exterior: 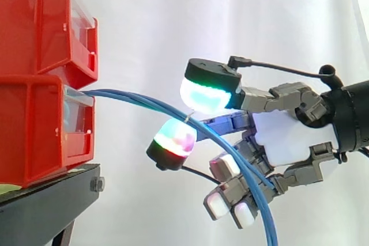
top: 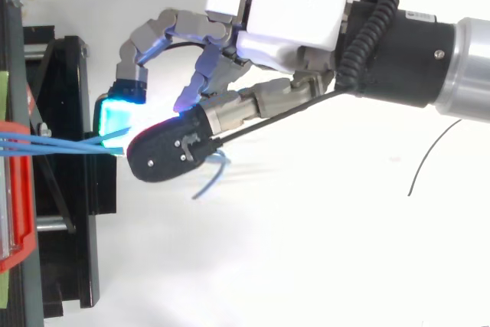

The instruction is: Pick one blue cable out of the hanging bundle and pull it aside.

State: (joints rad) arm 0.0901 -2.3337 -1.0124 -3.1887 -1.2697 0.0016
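Several blue cables (exterior: pixel 132 97) leave the lower red bin (exterior: pixel 34 125) and arch to the right and downward. My hand (exterior: pixel 288 136) reaches in from the right. Its cyan-green upper pad (exterior: pixel 209 91) and its magenta-red lower pad (exterior: pixel 173 137) close from above and below on the topmost blue cable (exterior: pixel 192 118). The other cables run on past the curled lower fingers (exterior: pixel 228 197). From above, the blue cables (top: pixel 53 143) converge between the cyan pad (top: pixel 115 116) and the dark-backed thumb (top: pixel 164 151) of the hand (top: pixel 291 13). A blue end (top: pixel 210 178) curls out below the thumb.
A second red bin (exterior: pixel 34 21) is stacked on the lower one, both on a black stand (exterior: pixel 46 200) at the left. The stand's frame (top: pixel 69 189) lies just left of the fingertips. A white curtain hangs behind.
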